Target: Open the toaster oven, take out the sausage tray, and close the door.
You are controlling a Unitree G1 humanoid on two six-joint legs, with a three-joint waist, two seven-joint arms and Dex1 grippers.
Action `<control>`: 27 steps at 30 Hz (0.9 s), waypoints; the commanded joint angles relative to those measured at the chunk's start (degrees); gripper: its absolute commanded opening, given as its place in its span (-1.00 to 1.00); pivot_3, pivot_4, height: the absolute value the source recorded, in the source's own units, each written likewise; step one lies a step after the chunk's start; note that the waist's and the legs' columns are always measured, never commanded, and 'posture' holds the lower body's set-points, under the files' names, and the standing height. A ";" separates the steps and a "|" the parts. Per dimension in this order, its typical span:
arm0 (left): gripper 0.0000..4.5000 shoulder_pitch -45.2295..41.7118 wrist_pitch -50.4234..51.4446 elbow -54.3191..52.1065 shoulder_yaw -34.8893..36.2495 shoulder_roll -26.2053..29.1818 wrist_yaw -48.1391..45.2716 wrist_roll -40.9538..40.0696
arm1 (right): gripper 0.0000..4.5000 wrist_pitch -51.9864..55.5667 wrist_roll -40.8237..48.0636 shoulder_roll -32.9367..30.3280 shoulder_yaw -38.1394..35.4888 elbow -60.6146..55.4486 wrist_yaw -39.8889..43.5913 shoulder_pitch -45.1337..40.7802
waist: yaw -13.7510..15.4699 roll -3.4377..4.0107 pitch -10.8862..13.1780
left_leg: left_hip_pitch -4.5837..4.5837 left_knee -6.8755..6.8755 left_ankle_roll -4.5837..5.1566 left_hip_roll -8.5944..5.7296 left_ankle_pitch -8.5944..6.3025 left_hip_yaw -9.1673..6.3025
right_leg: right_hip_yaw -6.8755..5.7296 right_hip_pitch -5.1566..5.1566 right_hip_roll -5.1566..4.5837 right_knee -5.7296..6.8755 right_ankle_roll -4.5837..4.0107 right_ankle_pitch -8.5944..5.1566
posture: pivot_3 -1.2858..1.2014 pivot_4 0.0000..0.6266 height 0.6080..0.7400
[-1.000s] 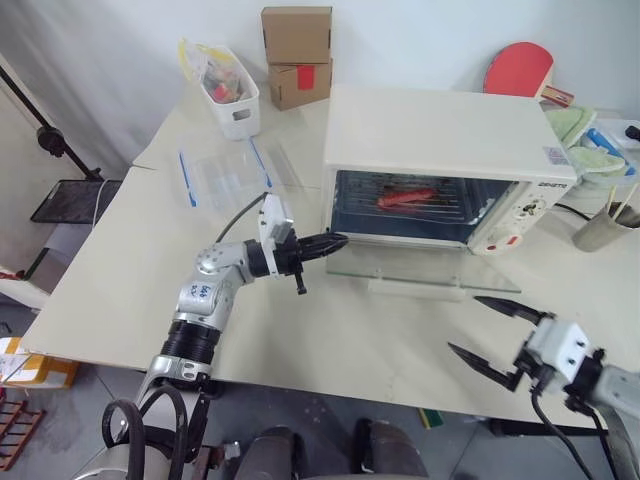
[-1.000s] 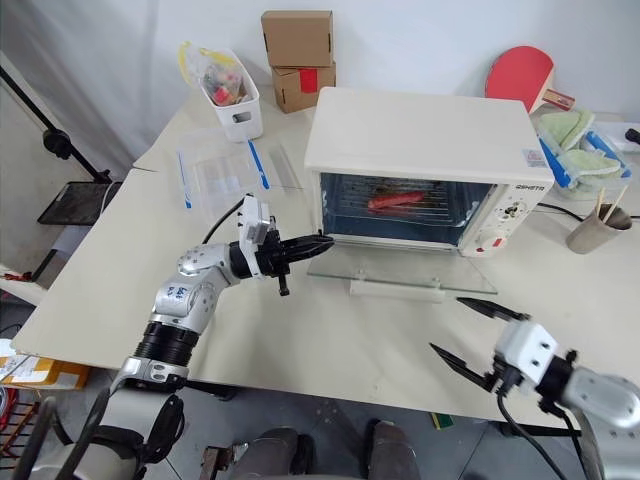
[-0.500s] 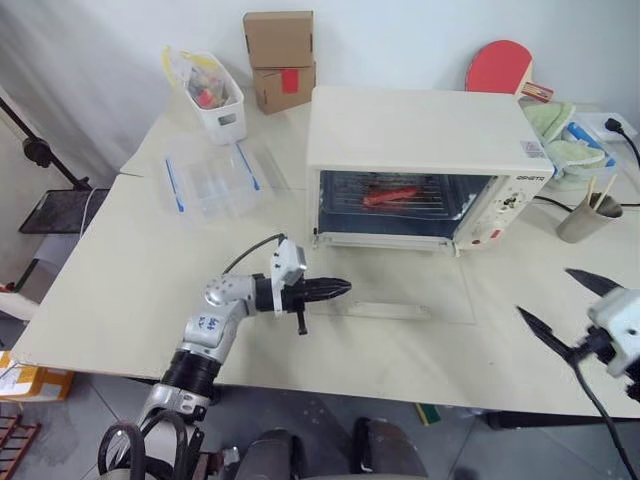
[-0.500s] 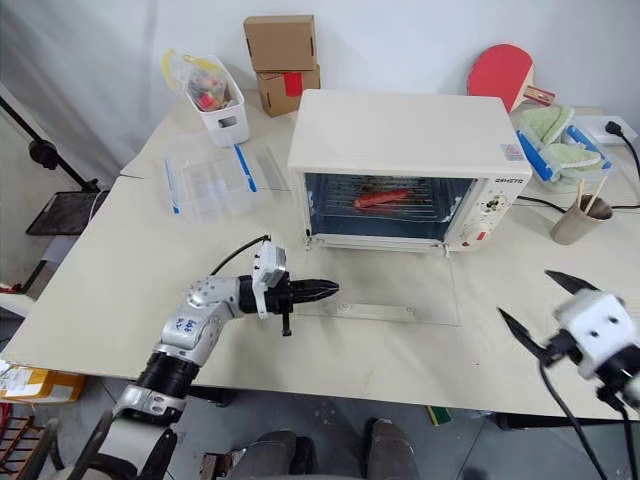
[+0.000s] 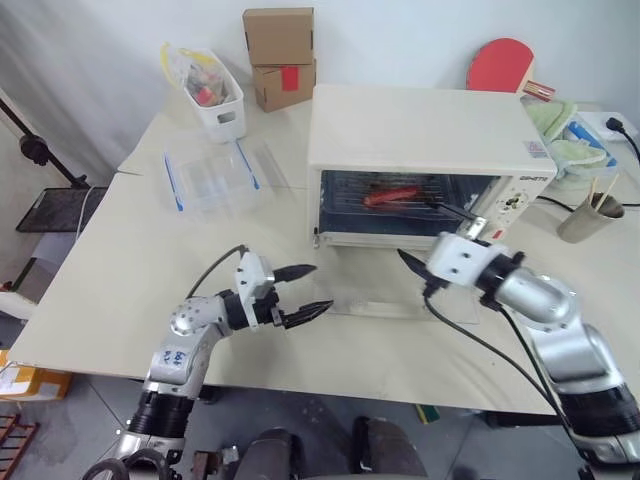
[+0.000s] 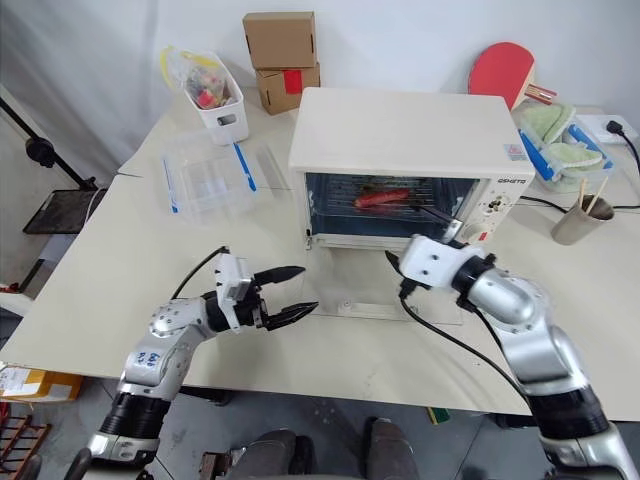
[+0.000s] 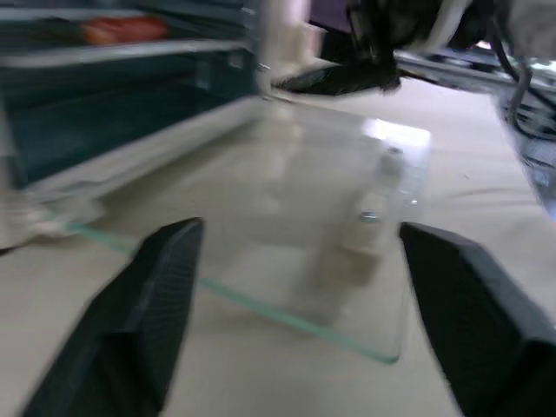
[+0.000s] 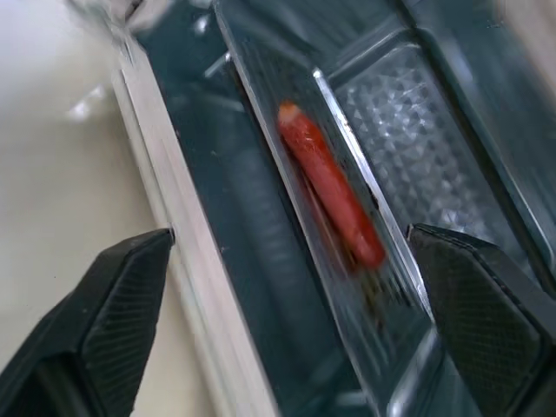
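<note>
The cream-white toaster oven (image 5: 420, 125) stands mid-table with its glass door (image 5: 385, 290) folded down flat in front of it. The door's bar handle (image 7: 365, 234) lies at the near edge. Inside, the silver sausage tray (image 8: 404, 113) rests on the rack with one red sausage (image 8: 330, 187) on it. My right gripper (image 5: 432, 238) is open and level at the oven's mouth, pointing at the tray and touching nothing. Open as well, my left gripper (image 5: 297, 291) hovers over the table just left of the door's near corner, its fingers (image 7: 165, 295) empty.
A clear plastic container with blue clips (image 5: 210, 180) lies at the back left, beside a white bin (image 5: 215, 100) and cardboard boxes (image 5: 280, 55). A red paddle (image 5: 500, 65), folded cloths (image 5: 575, 150) and a cup with sticks (image 5: 585, 220) sit right of the oven.
My left gripper has opened and drawn back from the door's left end. The right gripper has swung from the table's near right edge up to the oven's opening.
</note>
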 commanded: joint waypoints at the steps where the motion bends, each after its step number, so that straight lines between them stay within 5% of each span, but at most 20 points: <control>1: 0.99 1.84 0.99 -5.53 3.77 0.46 3.31 -3.20 | 1.00 0.87 -8.84 2.27 2.29 4.81 -7.70 -3.79 | 0.01 0.00 0.00 | -0.04 0.00 0.00 -0.01 0.00 0.00 | 0.00 -0.02 0.00 0.01 0.00 0.00 | 0.03 -0.52 1.00; 8: 0.99 6.10 3.73 -10.56 5.52 2.04 5.93 -5.21 | 1.00 -0.10 -18.57 6.48 6.69 15.15 -17.66 -10.50 | -0.25 0.00 0.00 | -0.06 0.01 -0.03 -0.01 0.03 0.01 | -0.02 -0.02 0.03 0.01 0.01 0.00 | 0.03 -0.52 1.00; 14: 1.00 5.10 4.51 -11.36 3.84 1.21 7.46 -5.24 | 0.32 -1.07 -20.52 8.01 7.46 17.86 -21.38 -12.36 | -0.25 0.00 0.00 | -0.06 0.01 -0.04 -0.03 0.06 0.01 | -0.01 -0.01 0.03 0.02 0.01 0.00 | 0.03 -0.52 1.00; 22: 1.00 -1.92 3.89 -5.76 1.65 0.37 5.49 -5.08 | -0.88 -1.31 -22.05 8.34 7.24 18.01 -24.81 -12.97 | -0.34 0.00 0.00 | -0.07 0.00 -0.08 -0.02 0.10 0.02 | -0.03 -0.03 0.07 0.05 0.01 0.00 | 0.03 -0.52 1.00; 27: 1.00 -7.93 2.08 0.49 0.44 -0.78 3.92 -3.98 | -1.00 -1.38 -23.08 8.67 6.66 17.96 -25.69 -13.11 | -0.29 -0.13 0.02 | -0.12 0.01 -0.07 -0.02 0.12 0.00 | -0.08 -0.03 0.11 0.01 0.02 0.01 | 0.03 -0.52 1.00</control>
